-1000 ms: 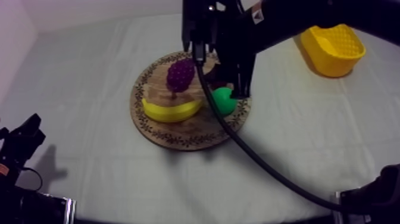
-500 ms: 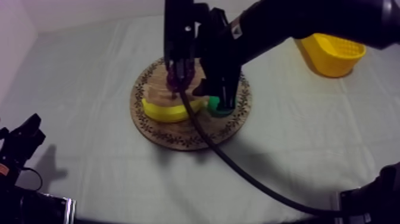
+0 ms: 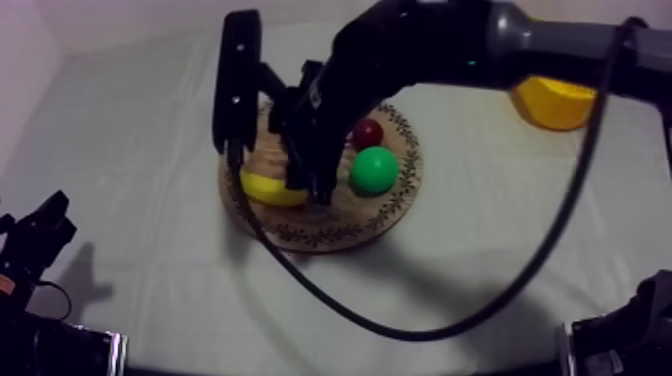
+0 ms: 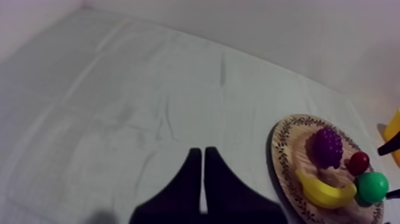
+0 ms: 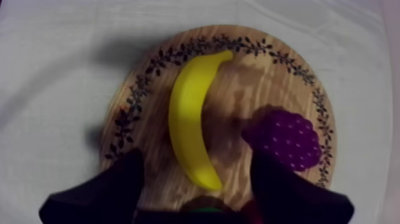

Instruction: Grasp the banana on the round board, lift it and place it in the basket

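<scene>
Right end effector shifted left above banana, jaws apart

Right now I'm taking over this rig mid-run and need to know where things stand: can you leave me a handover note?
Left pincer: shut on nothing, low over the cloth, off to the side of the board.
Right pincer: open, above the banana, not gripping it.
The banana lies on the wooden board beside the grapes. The yellow basket is far off on my right side.
Done: right arm lined up over the banana.
Left: close on the banana, lift it, carry it to the basket, release.
</scene>
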Motion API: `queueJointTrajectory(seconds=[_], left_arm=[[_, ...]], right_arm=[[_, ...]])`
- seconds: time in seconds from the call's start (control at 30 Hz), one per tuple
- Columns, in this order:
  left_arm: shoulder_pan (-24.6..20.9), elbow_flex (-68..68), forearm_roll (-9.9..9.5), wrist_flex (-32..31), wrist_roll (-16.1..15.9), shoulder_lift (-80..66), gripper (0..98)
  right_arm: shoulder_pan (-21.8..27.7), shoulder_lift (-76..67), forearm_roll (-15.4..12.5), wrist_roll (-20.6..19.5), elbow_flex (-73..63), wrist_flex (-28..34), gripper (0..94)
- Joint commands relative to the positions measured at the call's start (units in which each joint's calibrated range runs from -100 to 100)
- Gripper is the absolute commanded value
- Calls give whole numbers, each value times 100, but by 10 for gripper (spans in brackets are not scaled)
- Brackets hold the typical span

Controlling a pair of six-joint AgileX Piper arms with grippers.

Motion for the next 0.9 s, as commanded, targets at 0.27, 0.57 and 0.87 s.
queueJointTrajectory(seconds=[0.27, 0.57, 0.87], left_arm=[[0, 3, -1, 1, -1, -3, 1], [0, 3, -1, 1, -1, -3, 1], [0, 3, -1, 1, -1, -3, 1]], right_arm=[[-92, 792, 95, -138, -233, -129, 522], [-100, 1154, 114, -171, -405, -242, 519], [-86, 1430, 218, -221, -468, -525, 466]])
